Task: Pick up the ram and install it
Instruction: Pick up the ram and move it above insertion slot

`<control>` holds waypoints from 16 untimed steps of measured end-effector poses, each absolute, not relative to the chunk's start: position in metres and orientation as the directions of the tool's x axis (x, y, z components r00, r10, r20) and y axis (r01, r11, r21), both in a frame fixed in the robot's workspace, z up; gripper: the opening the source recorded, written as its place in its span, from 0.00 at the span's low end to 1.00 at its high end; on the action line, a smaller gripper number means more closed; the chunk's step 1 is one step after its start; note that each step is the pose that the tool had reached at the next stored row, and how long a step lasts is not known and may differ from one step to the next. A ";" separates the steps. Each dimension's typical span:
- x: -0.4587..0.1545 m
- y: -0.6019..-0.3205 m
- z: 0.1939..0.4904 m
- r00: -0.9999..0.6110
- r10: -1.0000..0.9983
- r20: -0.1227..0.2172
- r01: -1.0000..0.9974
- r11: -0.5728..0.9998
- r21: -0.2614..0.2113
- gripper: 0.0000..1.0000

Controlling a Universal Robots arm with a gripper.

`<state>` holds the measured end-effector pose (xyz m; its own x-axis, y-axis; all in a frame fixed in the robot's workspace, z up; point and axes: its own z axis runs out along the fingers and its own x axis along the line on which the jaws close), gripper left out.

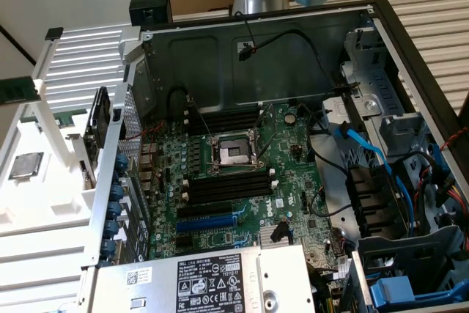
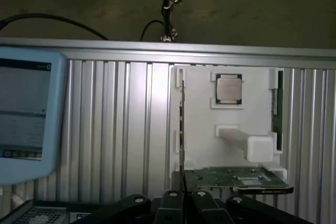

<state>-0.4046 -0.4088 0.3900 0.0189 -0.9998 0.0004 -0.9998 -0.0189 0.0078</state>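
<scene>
Logging claw [image 2: 185, 206] pinched narrow, gripping ram. Spotting ram [image 1: 18, 90] lifted above white rack [image 1: 51, 141], at 9 o'clock of case [image 1: 205, 56] in exterior view. Reading slots [image 1: 227, 188] as sitting empty; judging pickup done and install pending.

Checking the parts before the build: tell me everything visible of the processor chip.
The processor chip is a square with a dull silver, metal-looking lid and a thin dark rim. It lies flat, lid up, in a recess of the white holder, outside the case at the exterior view's left. Only the holder touches it.
</scene>
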 end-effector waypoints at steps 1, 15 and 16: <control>-0.403 -0.409 0.390 0.019 -1.000 0.000 -1.000 -0.019 0.008 0.12; -0.341 -0.410 0.413 0.017 -1.000 0.002 -1.000 -0.017 0.011 0.12; -0.336 -0.410 0.414 0.017 -1.000 0.002 -1.000 -0.017 0.012 0.12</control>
<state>-0.3364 -0.4104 0.4140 0.0172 -0.9999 0.0017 -0.9998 -0.0171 0.0118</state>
